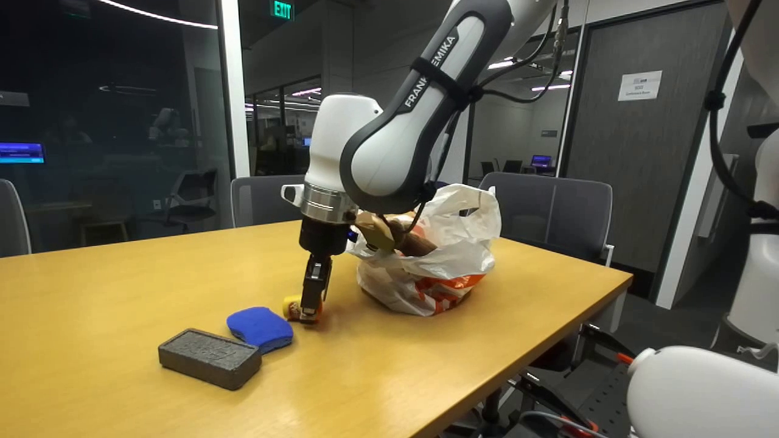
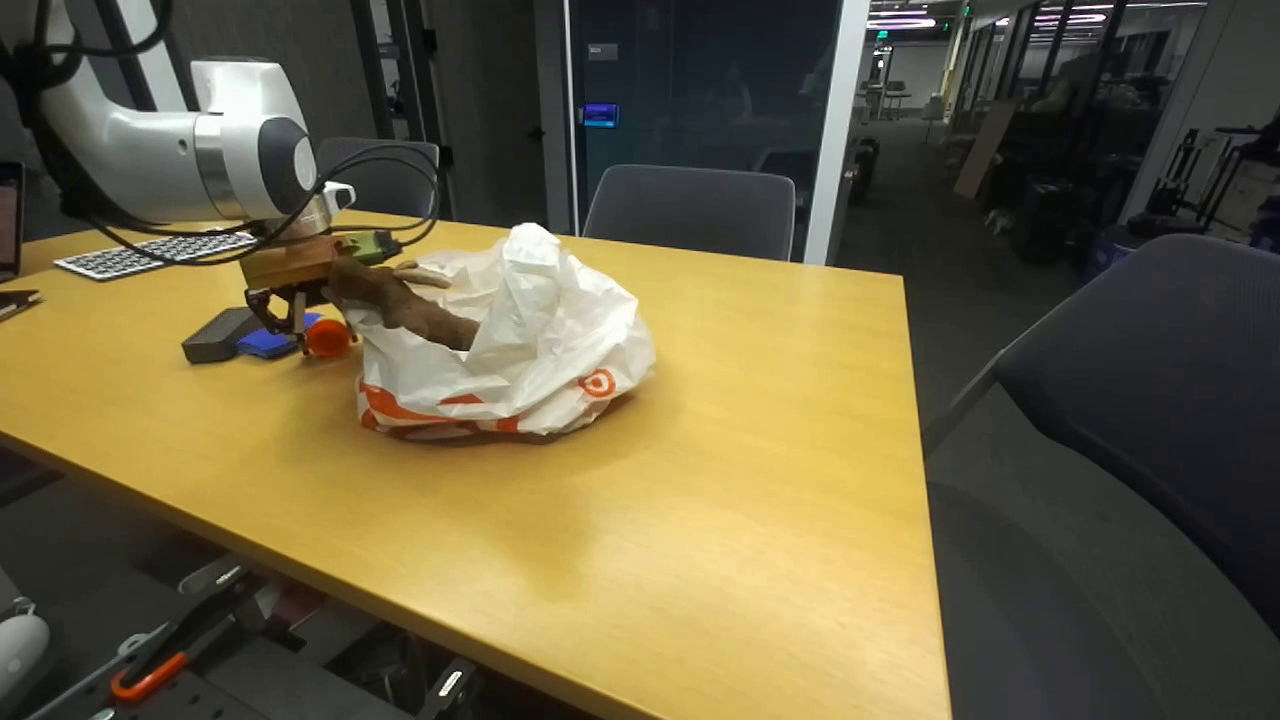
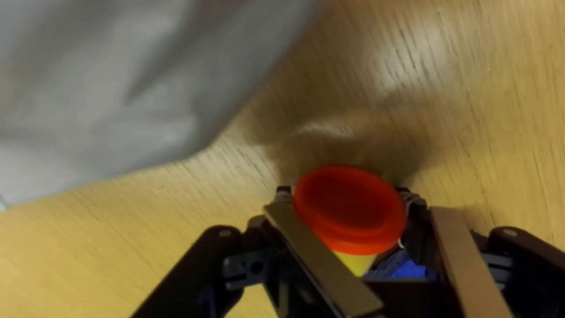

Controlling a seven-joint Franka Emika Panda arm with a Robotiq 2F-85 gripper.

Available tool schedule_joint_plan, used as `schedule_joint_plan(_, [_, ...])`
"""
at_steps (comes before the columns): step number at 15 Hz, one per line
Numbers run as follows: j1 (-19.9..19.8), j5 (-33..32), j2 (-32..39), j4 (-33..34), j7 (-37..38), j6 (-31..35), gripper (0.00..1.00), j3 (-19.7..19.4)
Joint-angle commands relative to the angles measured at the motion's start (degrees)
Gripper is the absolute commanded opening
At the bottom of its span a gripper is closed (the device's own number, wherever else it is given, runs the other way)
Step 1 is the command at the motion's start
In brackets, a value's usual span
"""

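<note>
My gripper (image 1: 310, 316) points down at the table, with one finger on each side of a small yellow tub (image 1: 292, 307) with an orange-red lid. The tub lies on its side at table height. In the wrist view the fingertips (image 3: 348, 198) are on both sides of the lid (image 3: 346, 212), and the gripper is still closing on it. The lid also shows in an exterior view (image 2: 328, 339). A blue pad (image 1: 260, 328) lies just beside the tub, and a dark grey block (image 1: 210, 359) lies beside the pad. Both also show in an exterior view, pad (image 2: 266, 345) and block (image 2: 218, 337).
A crumpled white plastic bag (image 2: 520, 350) with red marks stands close to the gripper; brown items (image 2: 410, 305) stick out of it. It fills the upper left of the wrist view (image 3: 110, 88). A keyboard (image 2: 150, 255) and laptop (image 2: 10, 220) are on the table (image 1: 377, 377). Chairs (image 1: 548, 207) surround it.
</note>
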Motion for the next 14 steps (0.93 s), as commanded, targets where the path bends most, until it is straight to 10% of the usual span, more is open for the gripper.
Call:
schedule_joint_plan(1, [-0.2, -1.1, 0.0, 1.7, 2.2, -1.7, 0.29, 0.4])
schedule_joint_plan(6, [-0.8, -0.3, -9.1, 0.2, 3.9, -3.1, 0.28, 1.2])
schedule_joint_plan(14, [-3.1, -15.3, -30.1, -5.7, 21.8, -4.0, 0.28, -8.8])
